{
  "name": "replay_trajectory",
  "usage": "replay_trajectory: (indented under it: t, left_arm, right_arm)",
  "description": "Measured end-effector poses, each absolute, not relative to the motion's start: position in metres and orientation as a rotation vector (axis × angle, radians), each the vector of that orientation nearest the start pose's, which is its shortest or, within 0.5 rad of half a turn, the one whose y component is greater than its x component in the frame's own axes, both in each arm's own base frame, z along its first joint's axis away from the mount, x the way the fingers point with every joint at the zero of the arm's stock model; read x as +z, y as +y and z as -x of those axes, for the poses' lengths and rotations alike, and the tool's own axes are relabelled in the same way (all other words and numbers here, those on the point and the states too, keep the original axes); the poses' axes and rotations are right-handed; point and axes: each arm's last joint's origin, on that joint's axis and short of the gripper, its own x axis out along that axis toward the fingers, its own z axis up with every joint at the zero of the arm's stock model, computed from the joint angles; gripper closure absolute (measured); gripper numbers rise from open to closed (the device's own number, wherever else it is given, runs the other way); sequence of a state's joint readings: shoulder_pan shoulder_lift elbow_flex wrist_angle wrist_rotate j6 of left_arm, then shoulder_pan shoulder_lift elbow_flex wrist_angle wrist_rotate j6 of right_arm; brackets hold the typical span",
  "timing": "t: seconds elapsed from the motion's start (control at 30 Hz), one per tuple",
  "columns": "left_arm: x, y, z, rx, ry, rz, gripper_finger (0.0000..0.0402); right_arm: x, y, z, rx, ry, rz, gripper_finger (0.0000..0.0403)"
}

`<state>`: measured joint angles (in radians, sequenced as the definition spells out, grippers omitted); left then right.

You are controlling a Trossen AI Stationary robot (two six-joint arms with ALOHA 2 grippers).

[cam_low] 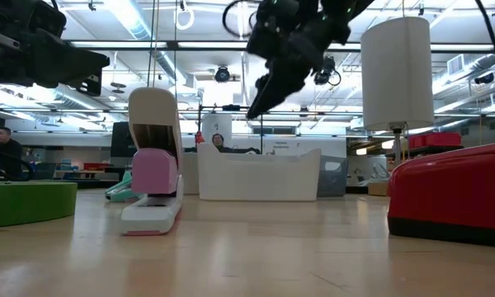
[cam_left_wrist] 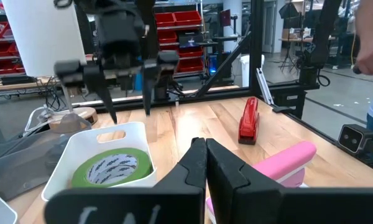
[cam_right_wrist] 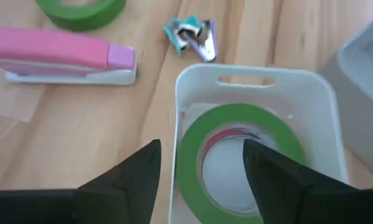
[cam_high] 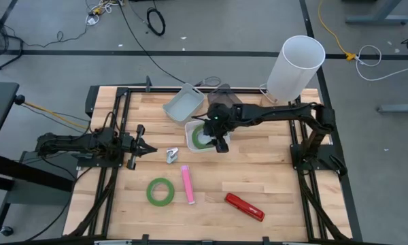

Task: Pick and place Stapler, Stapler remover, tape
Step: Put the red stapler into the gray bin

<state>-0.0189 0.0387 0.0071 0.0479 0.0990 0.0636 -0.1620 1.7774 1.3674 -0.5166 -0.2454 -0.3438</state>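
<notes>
The right gripper point(cam_right_wrist: 199, 165) hangs with fingers spread, empty, directly above a green tape roll point(cam_right_wrist: 236, 158) in the white bin point(cam_right_wrist: 255, 81); the left gripper point(cam_high: 147, 148) waits pinched together.

one camera looks straight down at the whole table point(cam_high: 258, 177). one sits low on it. both wrist cameras see the white bin point(cam_right_wrist: 193, 81).

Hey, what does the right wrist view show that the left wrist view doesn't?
Only the right wrist view shows the staple remover, the second green tape roll out on the table, and a red mark inside the core of the green one in the bin. Only the left wrist view shows the red stapler, the right gripper with open jaws above the bin, and the left gripper shut. Both show the white bin, its green tape roll and the pink stapler.
</notes>
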Motion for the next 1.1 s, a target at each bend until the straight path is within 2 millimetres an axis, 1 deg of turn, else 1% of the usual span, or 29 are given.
replay_trajectory:
  t: [0.13,0.27,0.4,0.73,1.1]
  left_arm:
    - [0.167,-0.005,-0.099,-0.118,-0.02,-0.064,0.0394]
    - [0.167,-0.005,-0.099,-0.118,-0.02,-0.064,0.0394]
    - [0.167,-0.005,-0.099,-0.118,-0.02,-0.064,0.0394]
    - [0.168,-0.005,-0.099,-0.117,-0.02,-0.064,0.0394]
    - [0.167,-0.005,-0.099,-0.118,-0.02,-0.064,0.0394]
  right_arm:
    - [0.259,-0.043,-0.372,0.231,0.838,0.165,0.0175]
    - [0.266,-0.031,-0.37,0.252,0.814,0.184,0.0175]
    - [0.266,-0.024,-0.37,0.261,0.816,0.166,0.0175]
    - [0.266,-0.016,-0.371,0.287,0.812,0.175,0.0175]
    - [0.265,0.005,-0.371,0.344,0.808,0.202,0.0175]
